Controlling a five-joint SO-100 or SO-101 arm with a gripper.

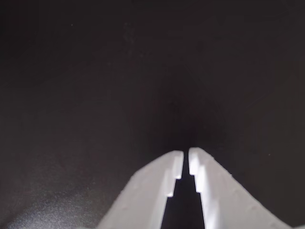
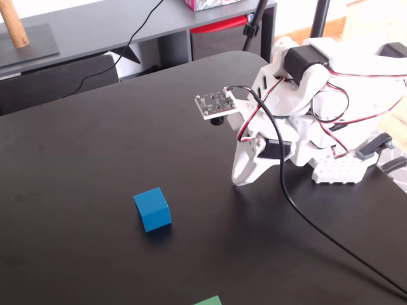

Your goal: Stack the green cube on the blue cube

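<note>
Gripper (image 2: 241, 181) tips rest nearly closed and empty on the black desk (image 2: 95, 159) near the arm's base, so the reach has not begun: it must open and travel to the green cube (image 2: 208, 300), in front of the blue cube (image 2: 152, 209).

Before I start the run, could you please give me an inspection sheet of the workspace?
Surface: black table, matte, bare apart from the items below.
Job's things: blue cube stands alone left of the arm; green cube is only a sliver at the bottom edge of the fixed view. Not stacked.
Clutter: nothing seen on the table.
Gripper: gripper white, tips almost together, holding nothing, pointing down at the bare table.
Cables: black cable trails across the table from the arm; red and white wires loop on the arm.
Surroundings: grey shelf behind the table.
</note>
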